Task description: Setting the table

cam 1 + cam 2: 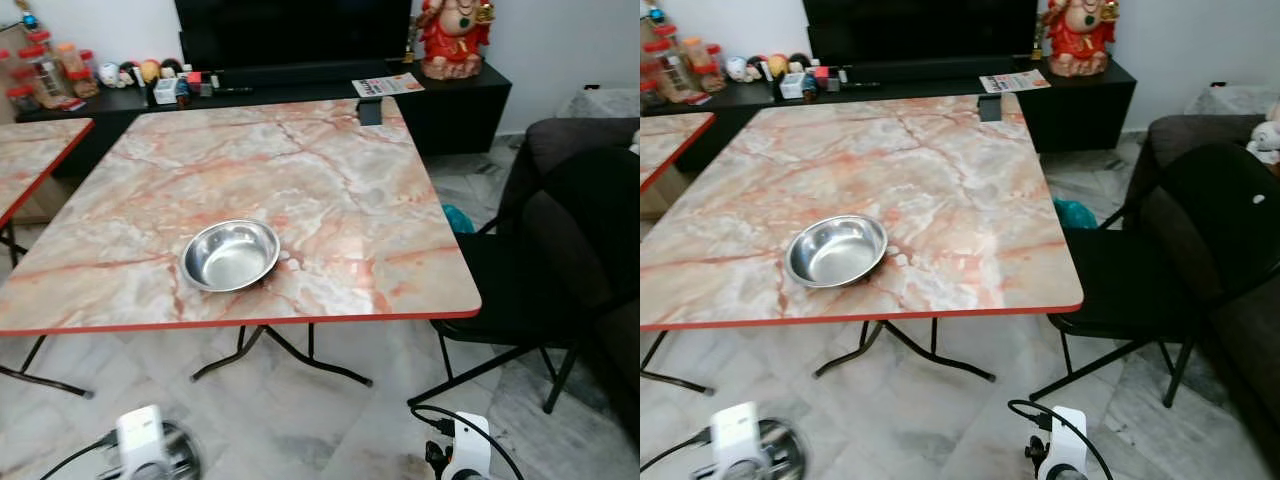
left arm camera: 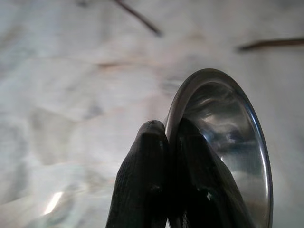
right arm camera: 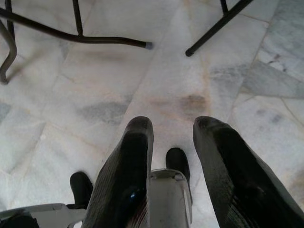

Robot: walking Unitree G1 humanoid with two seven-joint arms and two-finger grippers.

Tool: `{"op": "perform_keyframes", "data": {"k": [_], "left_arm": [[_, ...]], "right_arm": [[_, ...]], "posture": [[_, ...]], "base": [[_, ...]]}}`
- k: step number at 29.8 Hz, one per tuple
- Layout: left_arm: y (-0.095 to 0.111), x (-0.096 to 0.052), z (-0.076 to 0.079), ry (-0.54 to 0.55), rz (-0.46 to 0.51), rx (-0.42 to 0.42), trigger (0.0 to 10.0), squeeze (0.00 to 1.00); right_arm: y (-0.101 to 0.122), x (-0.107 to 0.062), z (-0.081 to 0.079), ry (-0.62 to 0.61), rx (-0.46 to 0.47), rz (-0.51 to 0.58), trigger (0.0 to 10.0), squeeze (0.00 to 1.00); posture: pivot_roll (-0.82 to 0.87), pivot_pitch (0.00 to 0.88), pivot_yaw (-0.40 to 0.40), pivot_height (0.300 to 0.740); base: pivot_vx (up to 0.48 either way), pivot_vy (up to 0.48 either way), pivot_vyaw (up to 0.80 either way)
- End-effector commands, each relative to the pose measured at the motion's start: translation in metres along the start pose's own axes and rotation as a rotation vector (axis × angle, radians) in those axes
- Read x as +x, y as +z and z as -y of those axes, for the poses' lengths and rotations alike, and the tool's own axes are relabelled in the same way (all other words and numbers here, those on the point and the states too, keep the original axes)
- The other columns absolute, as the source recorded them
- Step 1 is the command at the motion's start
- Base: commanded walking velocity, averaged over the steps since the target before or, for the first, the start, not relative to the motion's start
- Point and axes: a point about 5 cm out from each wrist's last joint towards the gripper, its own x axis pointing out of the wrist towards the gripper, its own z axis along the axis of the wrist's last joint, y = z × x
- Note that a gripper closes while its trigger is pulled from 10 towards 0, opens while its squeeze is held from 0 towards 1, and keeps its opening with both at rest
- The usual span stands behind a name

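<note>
A steel bowl (image 1: 230,254) rests upright on the marble-pattern table (image 1: 330,170), near its front edge. Low at the left, below the table edge, my left gripper (image 2: 167,128) is shut on the rim of a second steel bowl (image 2: 228,128). This held bowl (image 1: 182,450) stands on edge over the floor, beside the white left wrist (image 1: 140,435). My right gripper (image 3: 173,126) hangs open over the floor tiles at the lower right, with nothing between its fingers. Its white wrist (image 1: 468,445) trails a black cable.
A black folding chair (image 1: 505,290) stands against the table's right side, with a dark sofa (image 1: 590,200) behind it. A second marble table (image 1: 30,150) is at the left. A black TV console (image 1: 450,95) carries jars and a red figurine. Table legs (image 3: 95,39) cross the floor ahead.
</note>
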Motion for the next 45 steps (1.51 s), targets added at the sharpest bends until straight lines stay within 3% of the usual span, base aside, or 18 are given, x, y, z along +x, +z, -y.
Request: {"op": "perform_keyframes", "data": {"k": [1, 9, 10, 14, 16, 17, 20, 23, 24, 25, 28, 29, 30, 34, 37, 39, 41, 45], "left_arm": [[0.012, 0.005, -0.014, 0.106, 0.074, -0.014, 10.0, 0.0], [0.056, 0.009, -0.042, 0.343, 0.312, -0.013, 10.0, 0.0], [0.079, 0.008, -0.053, 0.431, 0.423, -0.026, 10.0, 0.0], [0.124, 0.002, -0.07, 0.567, 0.587, -0.074, 10.0, 0.0], [0.133, 0.0, -0.071, 0.584, 0.616, -0.072, 10.0, 0.0], [0.167, -0.01, -0.076, 0.625, 0.762, -0.063, 10.0, 0.0], [0.189, -0.02, -0.078, 0.644, 0.866, -0.06, 10.0, 0.0], [0.232, -0.037, -0.066, 0.513, 1.02, -0.141, 10.0, 0.0], [0.245, -0.042, -0.052, 0.391, 1.047, -0.178, 10.0, 0.0], [0.261, -0.049, -0.025, 0.146, 1.06, -0.238, 10.0, 0.0], [0.271, -0.06, 0.014, -0.15, 1.025, -0.286, 10.0, 0.0], [0.272, -0.069, 0.041, -0.339, 0.966, -0.328, 10.0, 0.0], [0.272, -0.069, 0.041, -0.339, 0.966, -0.328, 10.0, 0.0], [0.263, -0.082, 0.085, -0.588, 0.809, -0.397, 10.0, 0.0], [0.263, -0.083, 0.09, -0.616, 0.8, -0.404, 10.0, 0.0], [0.262, -0.089, 0.104, -0.679, 0.748, -0.451, 10.0, 0.0], [0.264, -0.109, 0.135, -0.83, 0.617, -0.583, 10.0, 0.0], [0.265, -0.113, 0.143, -0.862, 0.535, -0.65, 10.0, 0.0]], "right_arm": [[0.001, 0.001, -0.008, 0.028, -0.018, -0.008, 10.0, 0.0], [0.002, 0.002, -0.009, 0.036, -0.033, -0.011, 10.0, 0.0], [0.003, 0.002, -0.008, 0.036, -0.037, -0.01, 10.0, 0.0], [0.005, 0.002, -0.009, 0.039, -0.043, -0.009, 10.0, 0.0], [0.005, 0.003, -0.009, 0.04, -0.044, -0.009, 10.0, 0.0], [0.007, 0.003, -0.012, 0.046, -0.043, -0.005, 10.0, 0.0], [0.007, 0.003, -0.013, 0.05, -0.041, -0.003, 10.0, 0.0], [0.008, 0.004, -0.014, 0.052, -0.039, -0.002, 10.0, 0.0], [0.007, 0.003, -0.014, 0.052, -0.039, -0.003, 10.0, 0.0], [0.006, 0.003, -0.014, 0.051, -0.04, -0.006, 10.0, 0.0], [0.006, 0.003, -0.014, 0.048, -0.037, -0.007, 10.0, 0.0], [0.006, 0.003, -0.013, 0.045, -0.03, -0.006, 10.0, 0.0], [0.006, 0.003, -0.013, 0.045, -0.03, -0.006, 10.0, 0.0], [0.006, 0.003, -0.012, 0.035, -0.014, 0.0, 10.0, 0.0], [0.006, 0.003, -0.011, 0.033, -0.011, 0.001, 10.0, 0.0], [0.005, 0.003, -0.011, 0.031, -0.01, 0.0, 10.0, 0.0], [0.005, 0.002, -0.01, 0.023, 0.001, 0.002, 10.0, 0.0], [0.004, 0.002, -0.009, 0.019, 0.009, 0.004, 10.0, 0.0]], "posture": [[-0.15, 0.0, 0.041, 0.74], [-0.13, 0.0, 0.032, 0.74], [-0.13, 0.0, 0.032, 0.74], [-0.11, 0.0, 0.027, 0.74], [-0.11, 0.0, 0.027, 0.74], [-0.11, 0.0, 0.027, 0.74], [-0.11, 0.0, 0.027, 0.74], [-0.12, 0.0, 0.028, 0.74], [-0.12, 0.0, 0.028, 0.74], [-0.12, 0.0, 0.028, 0.74], [-0.13, 0.0, 0.035, 0.74], [-0.14, 0.0, 0.043, 0.74], [-0.14, 0.0, 0.043, 0.74], [-0.16, 0.0, 0.051, 0.74], [-0.16, 0.0, 0.051, 0.74], [-0.16, 0.0, 0.055, 0.74], [-0.18, 0.0, 0.069, 0.74], [-0.19, 0.0, 0.071, 0.74]], "base": [[0.0, 0.0, 0.0], [0.0, 0.0, 0.0], [0.0, 0.0, 0.0], [0.0, 0.0, 0.0], [0.0, 0.0, 0.0], [0.0, 0.0, 0.0], [0.0, 0.0, 0.0], [0.0, 0.0, 0.0], [0.0, 0.0, 0.0], [0.0, 0.0, 0.0], [0.0, 0.0, 0.0], [0.0, 0.0, 0.0], [0.0, 0.0, 0.0], [0.0, 0.0, 0.0], [0.0, 0.0, 0.0], [0.0, 0.0, 0.0], [0.0, 0.0, 0.0], [0.0, 0.0, 0.0]]}}
